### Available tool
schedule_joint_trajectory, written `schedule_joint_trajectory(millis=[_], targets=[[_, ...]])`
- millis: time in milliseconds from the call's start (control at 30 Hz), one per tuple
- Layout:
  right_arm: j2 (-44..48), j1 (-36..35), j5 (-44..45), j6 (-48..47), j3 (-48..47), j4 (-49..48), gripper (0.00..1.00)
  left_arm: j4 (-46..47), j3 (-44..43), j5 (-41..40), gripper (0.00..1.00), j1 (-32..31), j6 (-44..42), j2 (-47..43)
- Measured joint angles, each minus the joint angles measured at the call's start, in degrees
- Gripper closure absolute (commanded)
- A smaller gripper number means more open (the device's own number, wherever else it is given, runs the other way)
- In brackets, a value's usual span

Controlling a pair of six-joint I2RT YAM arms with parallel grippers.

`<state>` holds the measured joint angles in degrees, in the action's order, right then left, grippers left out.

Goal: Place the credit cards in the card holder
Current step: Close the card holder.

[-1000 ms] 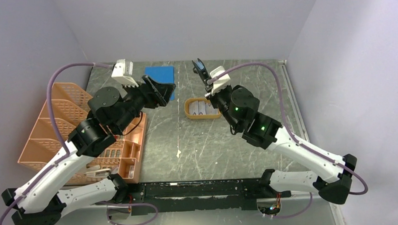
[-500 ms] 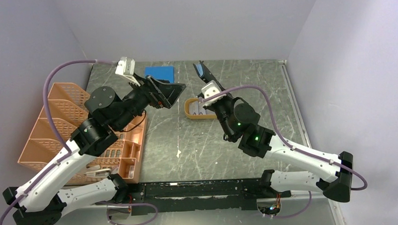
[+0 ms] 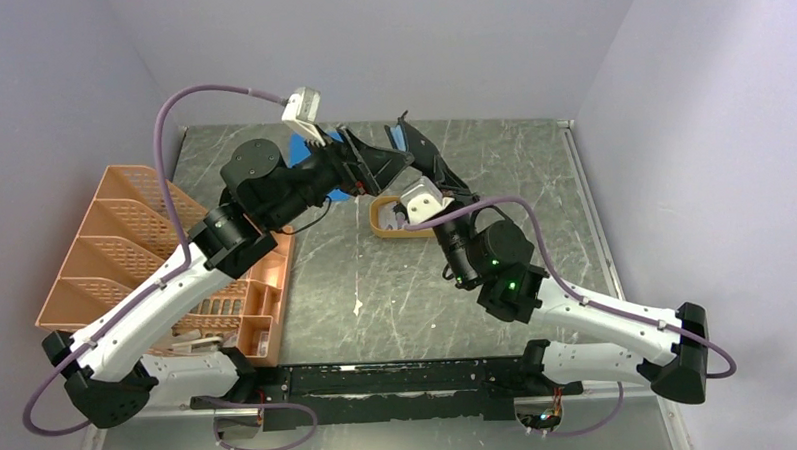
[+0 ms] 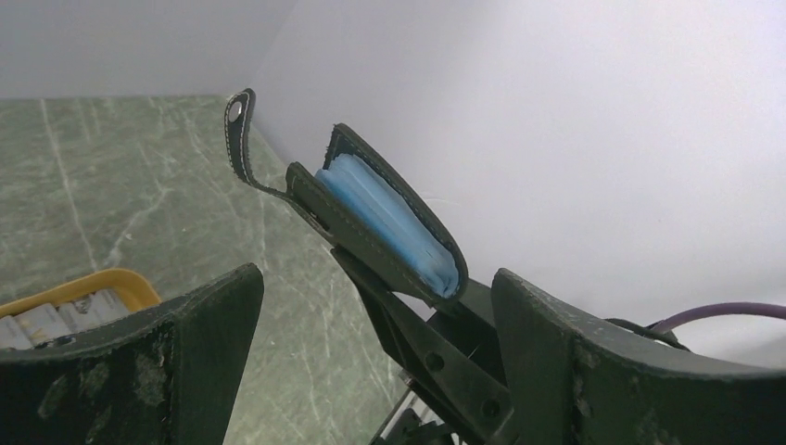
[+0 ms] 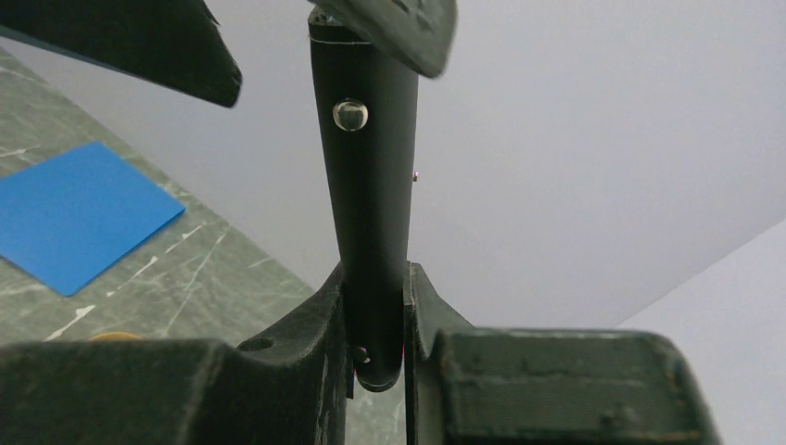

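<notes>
Right gripper (image 5: 375, 320) is clenched on the bottom edge of the card holder (image 5: 369, 176), holding it upright in the air with flaps parted and snap tab loose. Left gripper (image 4: 375, 306) is spread wide and carries nothing, one finger either side of the holder. Credit cards (image 4: 51, 320) lie in the orange tray (image 4: 107, 281) on the table, none visible in the blue pockets, so probably nothing is loaded and every card remains.

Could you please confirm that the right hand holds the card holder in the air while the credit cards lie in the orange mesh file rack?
Not quite: the credit cards lie in the small orange oval tray, as the left wrist view shows. The right hand does hold the card holder in the air.
</notes>
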<state>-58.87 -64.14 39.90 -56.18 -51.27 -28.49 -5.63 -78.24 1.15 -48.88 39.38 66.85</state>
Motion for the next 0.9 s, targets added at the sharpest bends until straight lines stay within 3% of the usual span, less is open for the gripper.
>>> schedule_joint_trajectory(millis=[300, 400, 600, 733, 767, 833, 867, 900], targets=[[-1.9, -2.3, 1.2, -8.0, 1.2, -7.2, 1.0, 1.2, -2.0, 1.6, 0.03, 0.0, 2.3, 3.1], [-3.0, -3.2, 2.1, -10.6, 1.6, -9.0, 1.0, 1.2, -2.0, 1.6, 0.1, 0.0, 2.9, 3.6], [-4.7, -4.6, 3.6, -14.0, 1.9, -12.1, 1.0, 0.6, -3.1, 1.5, 0.47, 0.0, 2.8, 4.3], [-4.9, -4.7, 5.2, -15.4, 1.9, -13.2, 1.0, -0.5, -3.5, 1.0, 0.93, 0.1, 2.4, 4.8], [-4.9, -4.8, 5.6, -15.9, 1.9, -13.0, 0.94, -0.8, -3.5, 0.7, 0.95, 0.1, 2.6, 4.8], [-5.0, -5.2, 6.4, -15.5, 1.6, -10.3, 0.56, -1.6, -3.5, -0.1, 0.95, 0.1, 3.2, 4.7], [-5.0, -5.4, 7.0, -14.1, 0.9, -7.5, 0.31, -2.6, -3.5, -0.5, 0.95, 0.1, 3.2, 4.6], [-5.0, -5.6, 7.3, -11.6, -0.2, -4.4, 0.12, -3.2, -3.4, -1.1, 0.95, 0.1, 3.0, 4.5]])
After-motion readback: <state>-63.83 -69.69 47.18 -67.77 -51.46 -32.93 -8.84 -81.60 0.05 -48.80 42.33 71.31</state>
